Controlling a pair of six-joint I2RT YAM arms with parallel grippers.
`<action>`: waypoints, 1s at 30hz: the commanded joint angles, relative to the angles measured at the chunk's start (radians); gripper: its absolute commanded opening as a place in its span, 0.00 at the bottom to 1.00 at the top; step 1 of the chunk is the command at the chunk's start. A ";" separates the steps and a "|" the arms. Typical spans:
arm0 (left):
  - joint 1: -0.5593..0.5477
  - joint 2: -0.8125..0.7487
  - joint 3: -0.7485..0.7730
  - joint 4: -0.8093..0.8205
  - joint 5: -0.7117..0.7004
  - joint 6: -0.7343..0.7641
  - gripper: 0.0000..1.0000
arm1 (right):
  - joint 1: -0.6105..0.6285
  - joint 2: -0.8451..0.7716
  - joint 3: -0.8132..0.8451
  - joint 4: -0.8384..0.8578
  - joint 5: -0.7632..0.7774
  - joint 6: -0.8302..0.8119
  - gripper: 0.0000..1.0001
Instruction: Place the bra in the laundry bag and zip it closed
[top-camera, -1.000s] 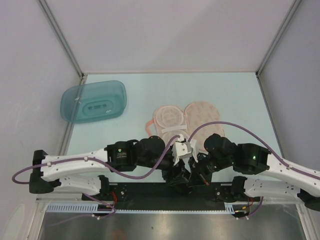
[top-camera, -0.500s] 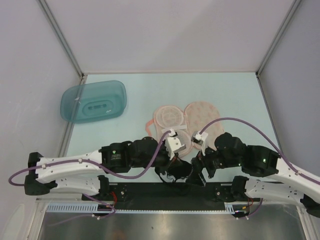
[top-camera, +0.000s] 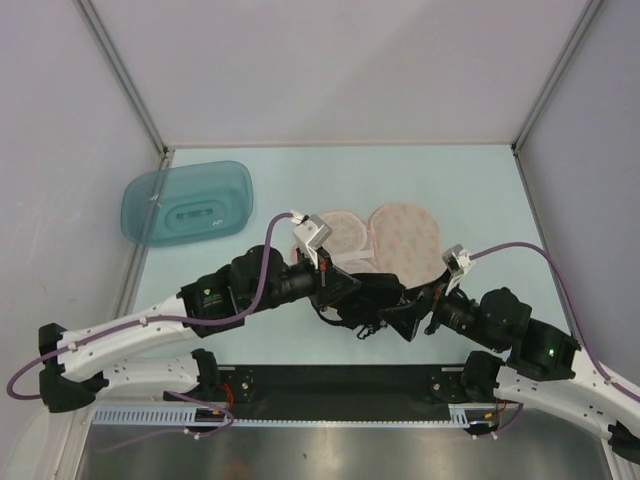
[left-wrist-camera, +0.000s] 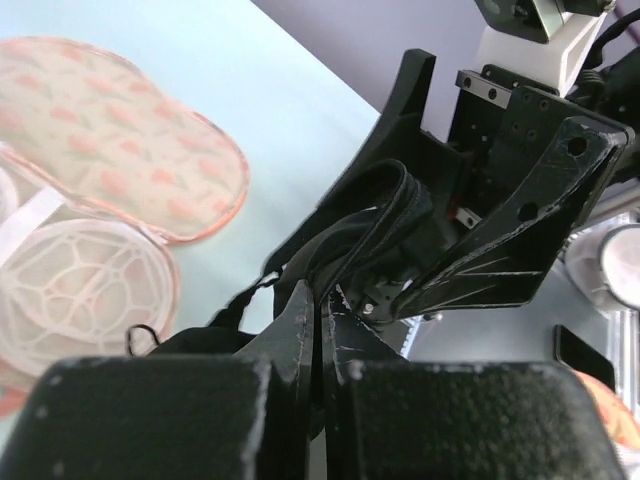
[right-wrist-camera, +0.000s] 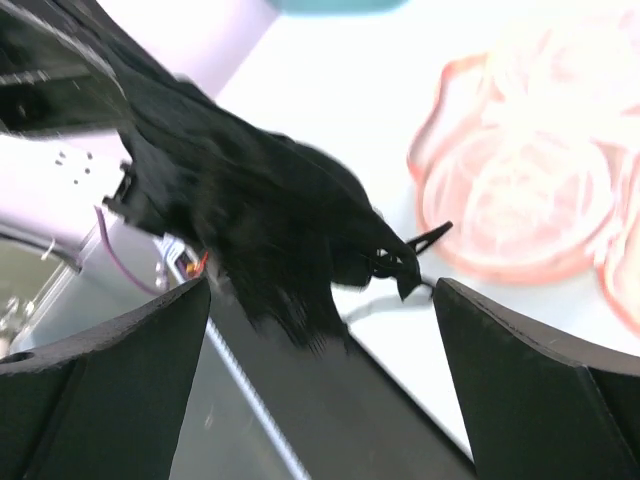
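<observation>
Left gripper (left-wrist-camera: 320, 312): both fingers pressed flat together, a fold of the bra (left-wrist-camera: 372, 215) pinched between them. The fabric is black and soft, bunched into ridges, and a thin strap loops off to one side.

Right gripper (right-wrist-camera: 322, 300): fingers spread wide, nothing clamped. The bra hangs as a ragged dark clump just ahead of the gap, blurred in that view.

From above, the bra sits between my two wrists, at the near edge of the laundry bag (top-camera: 405, 235). The bag lies open on the pale teal table (top-camera: 480, 190), two rounded lobes side by side. One is peach cloth with small orange motifs, the other pale mesh with a pink rim.

Farther left: a teal translucent tub (top-camera: 187, 203), rounded-rectangular.
</observation>
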 joint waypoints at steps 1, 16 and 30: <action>0.021 0.029 0.018 0.085 0.062 -0.068 0.00 | -0.004 -0.018 -0.027 0.263 0.053 -0.115 1.00; 0.085 -0.016 -0.026 0.102 0.130 -0.052 0.53 | -0.082 0.100 0.086 0.261 -0.028 -0.209 0.00; 0.137 -0.185 -0.422 0.453 0.412 0.069 0.88 | -0.127 0.252 0.451 -0.160 -0.418 -0.306 0.00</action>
